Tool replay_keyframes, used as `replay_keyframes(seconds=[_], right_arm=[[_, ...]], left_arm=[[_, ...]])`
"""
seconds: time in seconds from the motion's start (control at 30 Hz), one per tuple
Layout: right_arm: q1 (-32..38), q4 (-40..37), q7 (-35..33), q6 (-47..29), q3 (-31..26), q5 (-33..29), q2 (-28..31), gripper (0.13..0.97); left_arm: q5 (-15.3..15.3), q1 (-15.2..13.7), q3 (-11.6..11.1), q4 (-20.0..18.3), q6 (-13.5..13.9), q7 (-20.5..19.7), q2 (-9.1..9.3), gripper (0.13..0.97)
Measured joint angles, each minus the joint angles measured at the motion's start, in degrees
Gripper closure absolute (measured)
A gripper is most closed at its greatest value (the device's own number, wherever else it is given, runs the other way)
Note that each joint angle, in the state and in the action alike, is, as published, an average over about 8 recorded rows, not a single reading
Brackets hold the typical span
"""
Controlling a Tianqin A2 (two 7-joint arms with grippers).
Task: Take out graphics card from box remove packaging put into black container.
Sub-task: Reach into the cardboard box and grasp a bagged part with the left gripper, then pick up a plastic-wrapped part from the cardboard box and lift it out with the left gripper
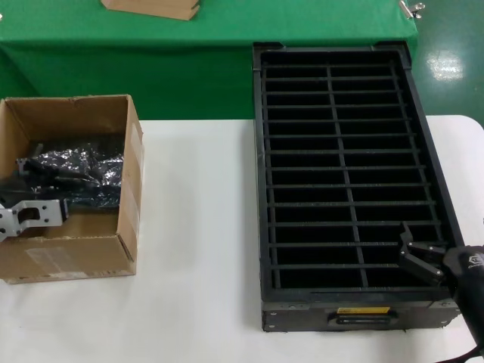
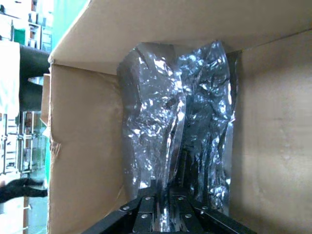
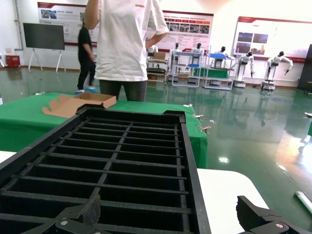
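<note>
The brown cardboard box (image 1: 113, 249) stands open at the table's left, and crinkly silver-grey packaging (image 1: 91, 170) lies inside it. In the left wrist view, upright folds of that packaging (image 2: 161, 117) take up the middle of the box (image 2: 83, 146). My left gripper (image 2: 163, 190) reaches down into the box (image 1: 45, 189), its fingers shut on a fold of the packaging. The graphics card is hidden; I cannot make it out through the plastic. The black container (image 1: 261, 151) with its slot dividers sits on the right. My right gripper (image 1: 412, 249) hovers open over its near right corner (image 3: 170, 214), holding nothing.
A green-clothed table (image 1: 189, 45) stands behind, with a flat cardboard piece (image 1: 151, 7) on it. A person in a white shirt (image 3: 124, 44) stands beyond that table. Bare white tabletop (image 1: 197, 227) lies between box and container.
</note>
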Motion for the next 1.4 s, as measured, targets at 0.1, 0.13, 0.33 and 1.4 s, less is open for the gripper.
replay_keyframes(seconds=[0.1,0.13,0.33,1.4], right_arm=[[0.0,0.0,0.0,0.0,0.0,0.0,0.0,0.129],[0.0,0.0,0.0,0.0,0.0,0.0,0.0,0.129],[0.0,0.0,0.0,0.0,0.0,0.0,0.0,0.129],[0.0,0.0,0.0,0.0,0.0,0.0,0.0,0.129]], left_arm=[[-0.2,0.2,-0.2,0.0,0.2,-0.1,0.08,0.879],[-0.3,0.3,-0.3,0.0,0.3,-0.1,0.09,0.891],[-1.0,0.6,-1.0,0.0,0.5,-0.1,0.27,0.935],[-8.8,1.3,-9.0,-1.5,9.8,-11.5,-3.63,0.958]])
